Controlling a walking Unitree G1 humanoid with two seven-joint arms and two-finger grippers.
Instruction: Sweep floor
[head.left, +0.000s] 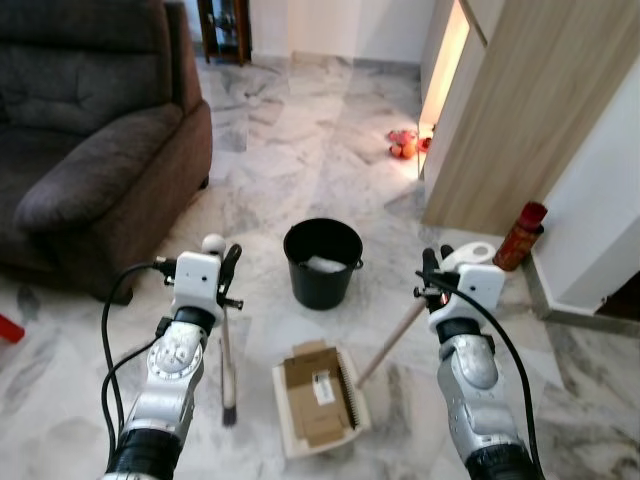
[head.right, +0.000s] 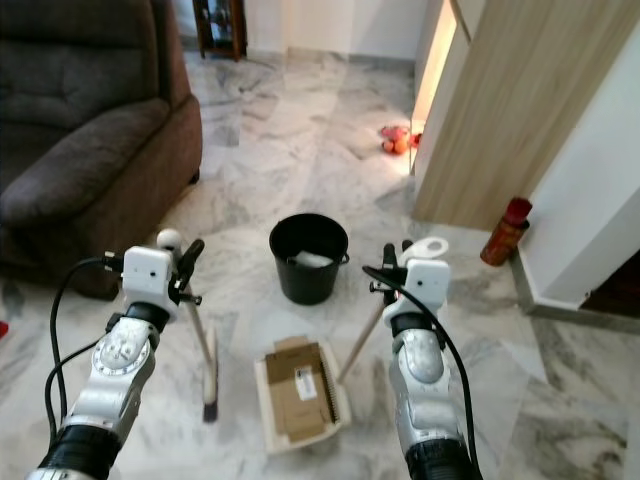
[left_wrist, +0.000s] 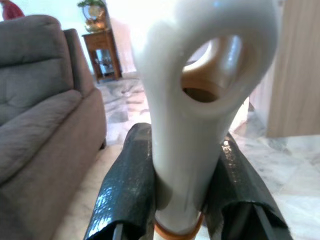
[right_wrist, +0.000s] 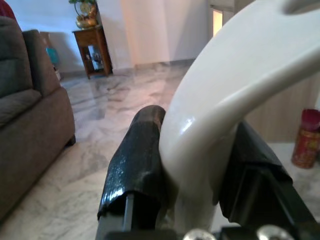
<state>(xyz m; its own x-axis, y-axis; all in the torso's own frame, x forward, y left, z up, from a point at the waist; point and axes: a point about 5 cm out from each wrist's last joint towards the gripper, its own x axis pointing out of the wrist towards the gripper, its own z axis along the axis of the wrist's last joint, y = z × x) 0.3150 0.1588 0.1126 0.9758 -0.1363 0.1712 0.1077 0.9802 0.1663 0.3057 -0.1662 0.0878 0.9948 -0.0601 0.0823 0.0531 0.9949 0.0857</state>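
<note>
The left pincer (head.left: 228, 272) is closed on the white top of a broom handle (left_wrist: 192, 125), which is seen clamped between its two black fingers (left_wrist: 125, 190) in the left wrist view. Below this pincer the broom (head.left: 227, 370) hangs almost upright, its dark bristles resting on the marble floor (head.left: 300, 130). The right pincer (head.left: 436, 270) is closed on the white looped grip of the dustpan handle (right_wrist: 220, 115), held between its fingers (right_wrist: 137, 160). From this pincer the wooden shaft slants down and towards the left pincer, to the cream dustpan (head.left: 318, 400), which lies on the floor between and below the two pincers. A flattened piece of cardboard (head.left: 315, 390) is lying in the dustpan. Just beyond both pincers a black bucket (head.left: 322, 262) is standing on the floor. A red canister (head.left: 520, 235) is standing beyond the right pincer, beside a wooden cabinet (head.left: 530, 110), and a brown sofa (head.left: 90, 140) is placed beyond the left pincer.
</note>
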